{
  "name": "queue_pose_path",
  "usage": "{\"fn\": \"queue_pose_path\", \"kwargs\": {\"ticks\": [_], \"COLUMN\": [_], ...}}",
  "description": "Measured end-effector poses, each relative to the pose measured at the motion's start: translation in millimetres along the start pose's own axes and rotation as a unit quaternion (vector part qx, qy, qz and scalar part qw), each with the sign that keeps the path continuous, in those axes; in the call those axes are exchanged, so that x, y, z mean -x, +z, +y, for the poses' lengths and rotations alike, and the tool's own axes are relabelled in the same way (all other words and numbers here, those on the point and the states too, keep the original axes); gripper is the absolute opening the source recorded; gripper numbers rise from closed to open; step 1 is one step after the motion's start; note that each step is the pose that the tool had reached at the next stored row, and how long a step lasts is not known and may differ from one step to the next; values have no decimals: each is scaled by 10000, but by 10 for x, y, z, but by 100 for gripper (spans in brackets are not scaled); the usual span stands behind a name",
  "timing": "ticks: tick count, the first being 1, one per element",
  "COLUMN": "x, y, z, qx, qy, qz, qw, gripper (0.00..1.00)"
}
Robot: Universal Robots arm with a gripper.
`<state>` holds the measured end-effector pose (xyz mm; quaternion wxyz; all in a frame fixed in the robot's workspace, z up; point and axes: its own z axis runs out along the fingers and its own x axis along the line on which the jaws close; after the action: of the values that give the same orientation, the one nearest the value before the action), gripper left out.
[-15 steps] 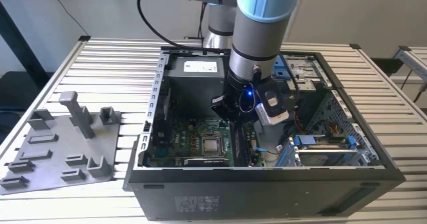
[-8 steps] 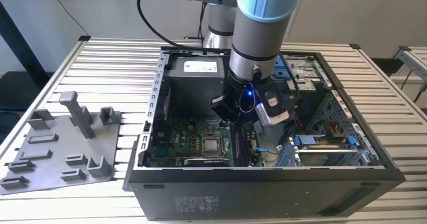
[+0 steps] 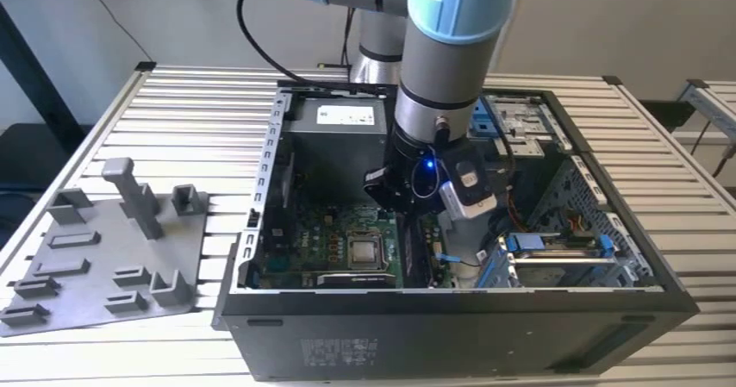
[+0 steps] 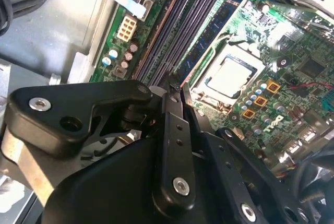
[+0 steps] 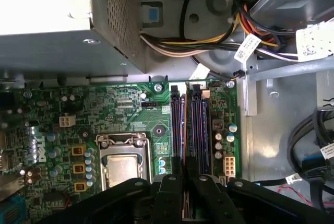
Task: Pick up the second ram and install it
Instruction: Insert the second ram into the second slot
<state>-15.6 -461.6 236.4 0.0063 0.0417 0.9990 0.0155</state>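
Four long dark memory slots (image 5: 201, 130) lie on the motherboard just under the tool (image 5: 185, 192), at about 3 o'clock of the processor socket (image 3: 365, 251) in the exterior view. The arm reaches down into the open computer case (image 3: 460, 305) that stands on the bench (image 3: 196, 102). In both wrist views the fingers (image 4: 172, 130) are drawn nearly together. Between them runs a thin brownish bar seen edge-on, which I take for the second ram (image 5: 183, 130). It lies along the slots, very near them, but I cannot tell if it already touches one. The grey holder (image 3: 103, 258), at 9 o'clock of the case on the exterior view's left, has no board on it. Several things could go wrong, in my judgement. If the board is a little to the side of its slot or tilted, a push down could bend it or scrape the contacts. If the notch does not match the key of the slot, the board will not go in and force may damage both. If the end latches are closed, it may sit only half in. The small capacitors (image 5: 222, 140) beside the slots could be hit by a finger. A weak grip on such a thin edge could let the board slip.
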Motion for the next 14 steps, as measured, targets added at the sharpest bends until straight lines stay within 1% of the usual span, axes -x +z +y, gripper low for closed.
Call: {"fn": "queue_pose_path", "kwargs": {"ticks": [3, 7, 8, 11, 12, 14], "x": [1, 3, 3, 10, 13, 25], "y": [39, 57, 63, 70, 70, 72], "z": [-7, -16, -17, -26, -27, -26], "qx": [0, -7, -16, -53, -76, -152], "qy": [-7, -14, -14, -14, -14, -16], "qz": [6, 8, 9, 27, 35, 56], "qw": [10000, 10000, 10000, 10000, 10000, 9999], "gripper": [14, 14, 14, 14, 14, 14]}}
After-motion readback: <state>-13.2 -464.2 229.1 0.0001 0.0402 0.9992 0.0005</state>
